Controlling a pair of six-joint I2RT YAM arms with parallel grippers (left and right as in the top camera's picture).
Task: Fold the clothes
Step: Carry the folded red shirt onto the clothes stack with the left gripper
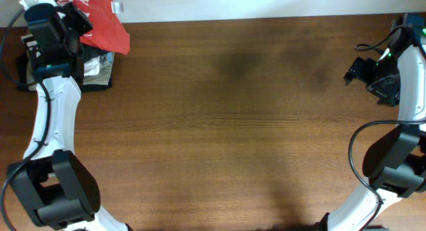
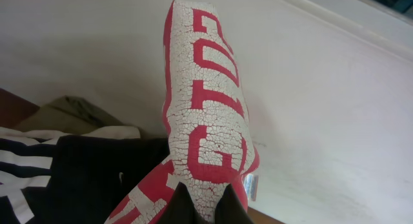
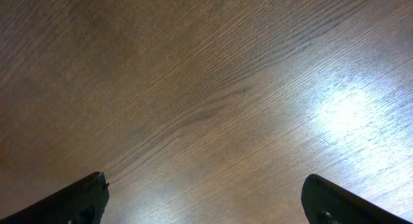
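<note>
The red-orange T-shirt (image 1: 103, 21) hangs bunched at the table's far left corner, its white lettering partly showing. In the left wrist view its cracked white print on red (image 2: 206, 121) fills the middle, with the small white tag (image 2: 251, 185) at its lower right. My left gripper (image 2: 203, 201) is shut on the T-shirt, its two dark fingertips pinching the cloth; in the overhead view it sits at the far left (image 1: 70, 21). My right gripper (image 1: 356, 68) is open and empty at the far right, over bare wood (image 3: 206, 198).
A stack of folded garments (image 1: 96, 68) lies under the left arm: a black one with white stripes (image 2: 64, 179) and a khaki one (image 2: 71, 111). A white wall (image 2: 322, 108) runs along the table's far edge. The brown wooden table (image 1: 233, 124) spreads between the arms.
</note>
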